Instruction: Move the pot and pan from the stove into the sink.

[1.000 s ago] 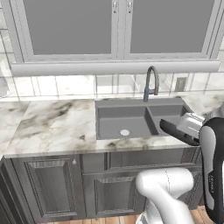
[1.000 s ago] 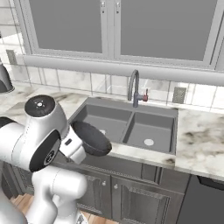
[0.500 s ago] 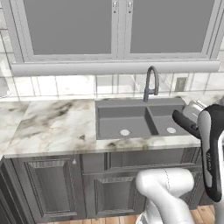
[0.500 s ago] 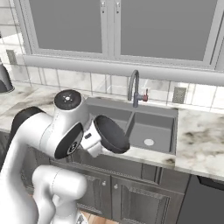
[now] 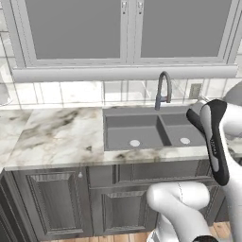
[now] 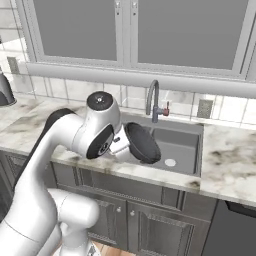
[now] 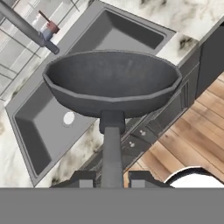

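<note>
Pan [image 7: 111, 83] in the gripper [image 7: 112, 178] looked matt dark grey metal, faintly rough. Sink [image 7: 41, 127] beyond it was smooth matt grey. Bench [image 5: 61, 134] was glossy veined marble; floor [image 7: 192, 144] below, wood planks.

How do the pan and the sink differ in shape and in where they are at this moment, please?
The pan is round and shallow with a long handle; the sink is rectangular with two basins. The pan is held in the air by its handle in the gripper, tilted over the sink's front edge; the sink sits fixed in the marble counter. Both are dark grey.
</note>
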Robot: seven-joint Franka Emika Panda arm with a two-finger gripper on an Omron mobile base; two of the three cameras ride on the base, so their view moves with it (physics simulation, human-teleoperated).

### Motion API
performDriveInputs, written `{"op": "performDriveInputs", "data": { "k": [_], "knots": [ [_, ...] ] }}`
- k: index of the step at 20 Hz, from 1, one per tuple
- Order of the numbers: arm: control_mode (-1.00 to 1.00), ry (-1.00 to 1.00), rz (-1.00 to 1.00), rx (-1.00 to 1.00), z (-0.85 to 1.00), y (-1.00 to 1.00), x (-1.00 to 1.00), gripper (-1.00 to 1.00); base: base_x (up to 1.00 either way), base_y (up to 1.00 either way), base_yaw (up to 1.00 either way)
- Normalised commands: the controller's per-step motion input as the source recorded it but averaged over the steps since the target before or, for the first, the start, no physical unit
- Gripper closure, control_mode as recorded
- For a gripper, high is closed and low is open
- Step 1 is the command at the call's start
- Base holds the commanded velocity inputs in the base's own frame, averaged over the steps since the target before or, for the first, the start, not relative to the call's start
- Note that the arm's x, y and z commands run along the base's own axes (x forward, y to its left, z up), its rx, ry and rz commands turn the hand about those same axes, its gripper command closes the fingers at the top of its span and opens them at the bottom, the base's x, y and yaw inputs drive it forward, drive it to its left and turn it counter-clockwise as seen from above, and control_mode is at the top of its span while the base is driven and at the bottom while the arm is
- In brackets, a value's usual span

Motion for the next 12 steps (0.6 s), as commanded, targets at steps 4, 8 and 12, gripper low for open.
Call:
{"op": "performDriveInputs", "data": {
  "k": [4, 8, 12],
  "knots": [
    [-1.00, 0.00, -0.02, 0.00, -0.11, -0.38, 0.42, 1.00, 0.00, 0.00, 0.00],
    [-1.00, 0.00, 0.01, 0.00, -0.09, -0.32, 0.14, 1.00, 0.00, 0.00, 0.00],
    [-1.00, 0.00, 0.00, 0.00, 0.00, 0.00, 0.00, 1.00, 0.00, 0.00, 0.00]
  ]
}}
